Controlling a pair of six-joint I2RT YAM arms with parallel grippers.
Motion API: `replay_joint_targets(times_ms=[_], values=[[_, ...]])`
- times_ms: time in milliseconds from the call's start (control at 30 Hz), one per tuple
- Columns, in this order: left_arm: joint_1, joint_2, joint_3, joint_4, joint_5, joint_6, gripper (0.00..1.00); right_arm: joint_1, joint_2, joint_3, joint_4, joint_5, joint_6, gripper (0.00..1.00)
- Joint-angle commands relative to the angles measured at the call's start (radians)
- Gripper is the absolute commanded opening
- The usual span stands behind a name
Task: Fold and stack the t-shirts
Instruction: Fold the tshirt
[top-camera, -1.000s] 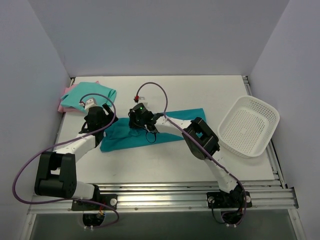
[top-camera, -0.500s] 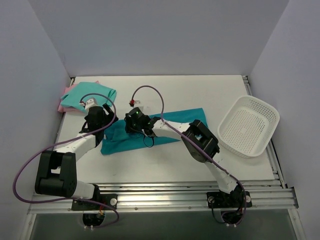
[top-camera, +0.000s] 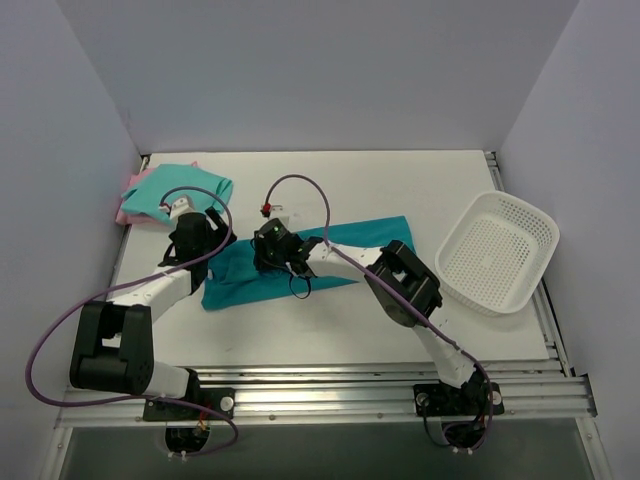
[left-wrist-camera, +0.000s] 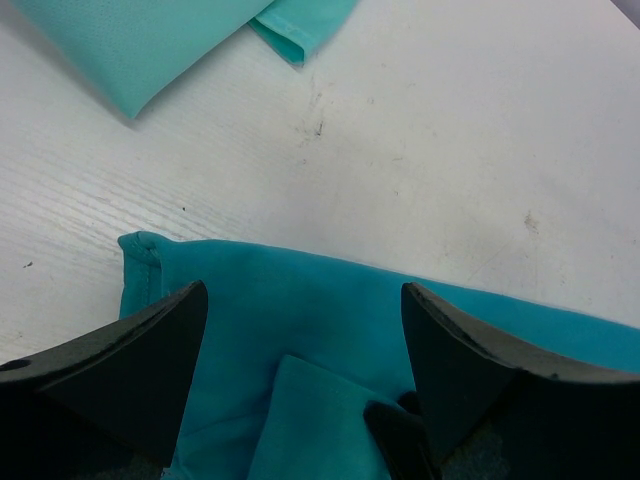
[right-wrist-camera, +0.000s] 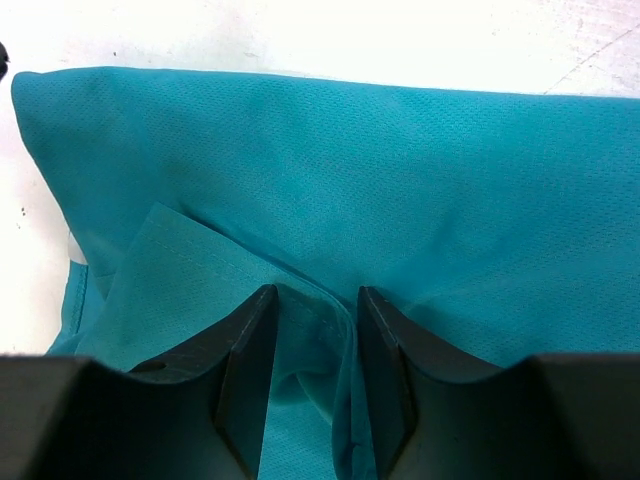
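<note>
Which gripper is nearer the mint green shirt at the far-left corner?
Left. The left gripper hangs open over the teal shirt's left end, just on the near side of the mint green shirt. The right gripper is further right, pinching a fold of the teal shirt.

Lab enclosure; plain grey walls (top-camera: 320, 70)

No writing, label, brand mark or number can be read in any view. The teal t-shirt (top-camera: 375, 230), the mint t-shirt (top-camera: 185, 185), the pink t-shirt (top-camera: 127, 212) and the white basket (top-camera: 497, 250) show only plain surfaces, and any marking on the arms is too small to make out.
</note>
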Motion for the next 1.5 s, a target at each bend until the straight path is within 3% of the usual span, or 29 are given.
replay_joint_targets(times_ms=[0,167,433,700,1000,1300,1467], values=[[-0.004,-0.015,-0.004,0.053,0.007,0.01,0.87,0.003,-0.081,-0.015,-0.003,0.013,0.002,0.33],[-0.004,-0.017,-0.005,0.052,0.006,0.01,0.87,0.005,-0.085,-0.034,0.006,0.005,0.004,0.29],[-0.004,-0.023,-0.008,0.049,0.004,0.008,0.87,0.005,-0.092,-0.044,0.012,-0.001,-0.001,0.01],[-0.004,-0.021,-0.007,0.052,0.006,0.007,0.87,0.005,-0.109,-0.066,0.02,-0.004,0.001,0.0],[-0.004,-0.023,-0.013,0.053,0.003,0.005,0.86,0.026,-0.244,-0.145,0.026,0.017,0.004,0.0],[-0.004,-0.043,-0.015,0.04,-0.005,0.008,0.86,0.086,-0.436,-0.389,0.061,0.069,0.045,0.0],[-0.005,-0.06,-0.022,0.033,0.0,0.008,0.86,0.152,-0.462,-0.524,0.096,0.103,0.09,0.0]])
